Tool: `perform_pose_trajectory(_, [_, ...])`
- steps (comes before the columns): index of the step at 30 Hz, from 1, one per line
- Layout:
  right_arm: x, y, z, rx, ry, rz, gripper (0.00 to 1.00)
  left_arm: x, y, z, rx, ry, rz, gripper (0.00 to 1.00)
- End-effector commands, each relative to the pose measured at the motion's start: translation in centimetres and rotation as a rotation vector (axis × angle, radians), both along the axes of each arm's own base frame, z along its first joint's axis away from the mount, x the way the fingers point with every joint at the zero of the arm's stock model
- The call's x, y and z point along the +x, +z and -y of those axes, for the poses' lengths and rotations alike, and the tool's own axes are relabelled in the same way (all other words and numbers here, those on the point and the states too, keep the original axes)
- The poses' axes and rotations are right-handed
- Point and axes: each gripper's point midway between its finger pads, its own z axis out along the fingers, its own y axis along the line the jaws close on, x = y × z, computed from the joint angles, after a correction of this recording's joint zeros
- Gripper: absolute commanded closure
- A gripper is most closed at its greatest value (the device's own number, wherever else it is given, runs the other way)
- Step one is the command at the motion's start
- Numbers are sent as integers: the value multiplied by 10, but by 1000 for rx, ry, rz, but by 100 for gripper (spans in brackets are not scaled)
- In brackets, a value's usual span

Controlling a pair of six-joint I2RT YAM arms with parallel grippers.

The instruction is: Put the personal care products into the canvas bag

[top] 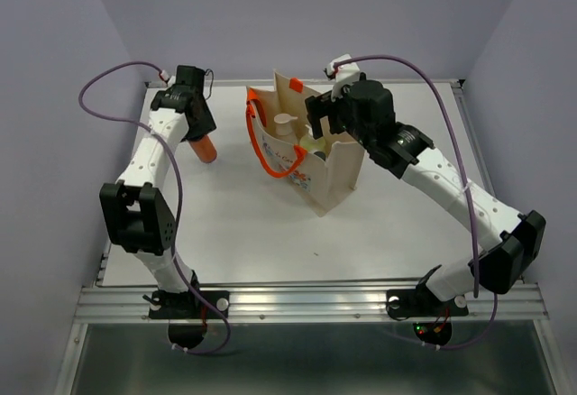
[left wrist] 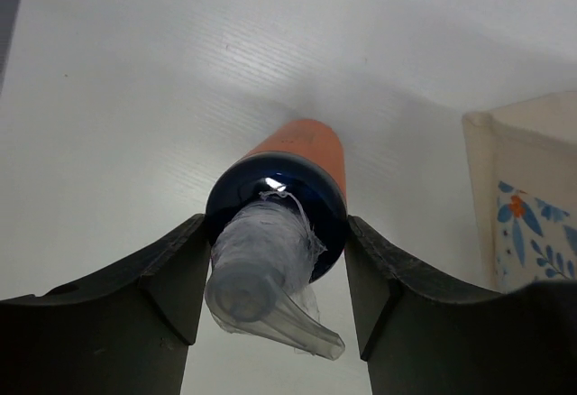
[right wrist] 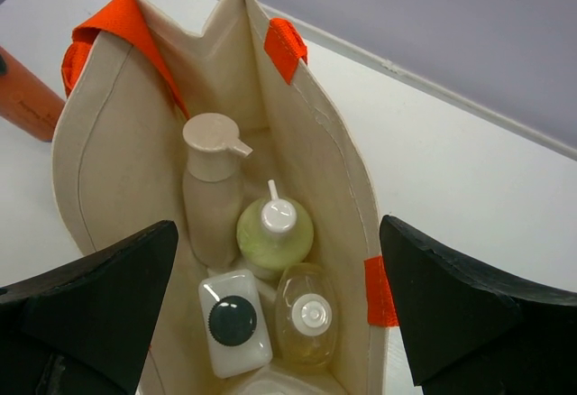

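Orange cylindrical plastic bottle [left wrist: 306,147], topped by a dark blue cap and a film-wrapped pump, is the only product outside the bag. It stands at the far left of the white table [top: 406,224], well apart from the beige canvas bag with orange handles [top: 338,174]. The left gripper [left wrist: 275,233] is closed partway onto it, both fingers pressing the sides of the blue cap. Whether the base has left the table cannot be told.

The right gripper [right wrist: 278,228] hovers over the bag's mouth, jaws spread wide and holding nothing. Below it stand a tan-brown pump bottle [right wrist: 212,188], a pale green bottle with white cap [right wrist: 275,233], a whitish bottle with dark cap [right wrist: 234,323] and an amber bottle [right wrist: 306,314].

The grip sits high, on the cap alone, so the body could swing; a straight, slow lift seems wise. The right arm probably needs to clear the opening first. Carry the bottle over the near rim and its loose handle, then let go low, in the free space beside the tan bottle.
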Motion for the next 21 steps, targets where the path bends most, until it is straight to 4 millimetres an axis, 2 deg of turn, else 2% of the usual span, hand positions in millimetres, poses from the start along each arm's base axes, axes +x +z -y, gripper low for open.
perform_pose_trajectory(1, [-2,20,13,48,-42,44,0,14,113,6,-14,-25,319,100])
perform_pose_trajectory(2, [-2,21,19,51,-73,49,0,15,135,9,-20,-30,370,100])
perform_pose_trajectory(4, [-4,20,24,51,-92,49,0,13,166,17,-29,-56,445,100])
perform_pose_trajectory(5, [-4,20,27,55,-109,49,0,14,193,23,-41,-76,517,100])
perform_pose_trajectory(7, [-5,16,29,51,-115,43,0,10,228,35,-50,-119,605,100])
perform_pose_trajectory(8, [-6,16,32,49,-128,44,0,6,259,49,-53,-161,676,100])
perform_pose_trajectory(11, [-5,13,39,39,-165,45,0,-3,301,74,-48,-252,768,100])
perform_pose_trajectory(12, [-6,14,41,41,-168,48,0,-12,328,91,-71,-304,834,100])
perform_pose_trajectory(14, [-6,14,43,39,-177,50,0,-15,345,112,-91,-371,877,100])
perform_pose_trajectory(15, [-7,16,43,69,-189,46,0,-21,361,128,-117,-434,919,100])
perform_pose_trajectory(17, [-7,18,46,76,-205,48,0,-26,374,145,-145,-488,959,100])
perform_pose_trajectory(20, [-6,18,49,74,-224,51,0,-33,378,176,-174,-611,979,100])
perform_pose_trajectory(21, [-6,17,51,71,-232,51,0,-30,371,185,-170,-634,965,100])
